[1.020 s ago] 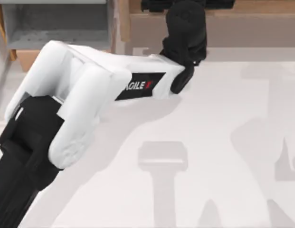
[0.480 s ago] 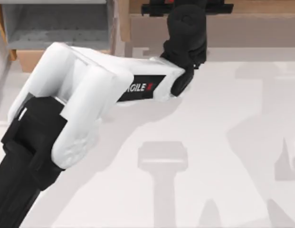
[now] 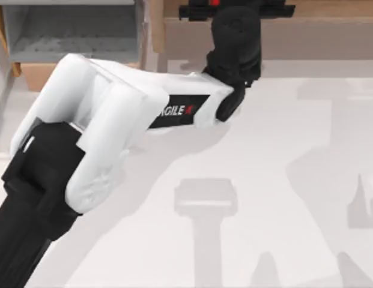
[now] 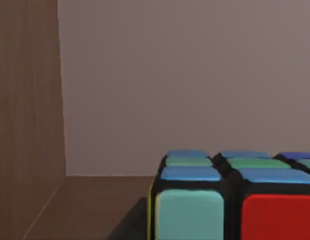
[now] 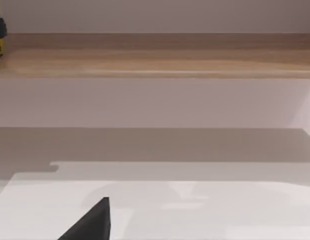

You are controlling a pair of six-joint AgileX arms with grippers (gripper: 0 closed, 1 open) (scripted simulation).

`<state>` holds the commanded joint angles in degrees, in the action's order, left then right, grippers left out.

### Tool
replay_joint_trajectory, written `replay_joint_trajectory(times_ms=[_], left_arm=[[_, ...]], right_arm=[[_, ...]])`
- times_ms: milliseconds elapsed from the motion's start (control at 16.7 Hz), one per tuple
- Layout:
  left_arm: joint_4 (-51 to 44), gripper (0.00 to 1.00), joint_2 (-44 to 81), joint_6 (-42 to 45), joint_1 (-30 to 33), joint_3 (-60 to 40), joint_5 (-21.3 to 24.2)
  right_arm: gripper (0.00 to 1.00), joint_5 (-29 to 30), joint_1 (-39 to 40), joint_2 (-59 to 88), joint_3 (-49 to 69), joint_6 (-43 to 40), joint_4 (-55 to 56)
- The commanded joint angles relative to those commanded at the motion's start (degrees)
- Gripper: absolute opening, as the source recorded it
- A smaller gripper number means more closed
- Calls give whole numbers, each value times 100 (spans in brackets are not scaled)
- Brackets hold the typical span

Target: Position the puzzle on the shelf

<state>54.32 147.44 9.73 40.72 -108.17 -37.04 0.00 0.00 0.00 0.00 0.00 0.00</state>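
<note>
Top view has the left gripper (image 3: 234,9) reaching over the wooden shelf (image 3: 330,9); its grip I can't tell. Left wrist view reveals the puzzle (image 4: 234,200), glossy squares, resting on the board.

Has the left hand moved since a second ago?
Yes. In the top view the left hand has drawn back a little toward the shelf board's front edge.

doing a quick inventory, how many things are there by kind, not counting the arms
puzzle: 1
shelf: 1
wooden box with grey interior: 1
total: 3
The left end effector is at the shelf, by the puzzle.
</note>
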Motion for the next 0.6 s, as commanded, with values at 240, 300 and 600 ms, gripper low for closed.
replay_joint_trajectory(times_ms=[240,300,600], left_arm=[[0,100,0,0,0,0,0],[0,100,0,0,0,0,0],[1,100,-1,0,10,1,1]], right_arm=[[100,0,0,0,0,0,0],[100,0,0,0,0,0,0],[100,0,0,0,0,0,0]])
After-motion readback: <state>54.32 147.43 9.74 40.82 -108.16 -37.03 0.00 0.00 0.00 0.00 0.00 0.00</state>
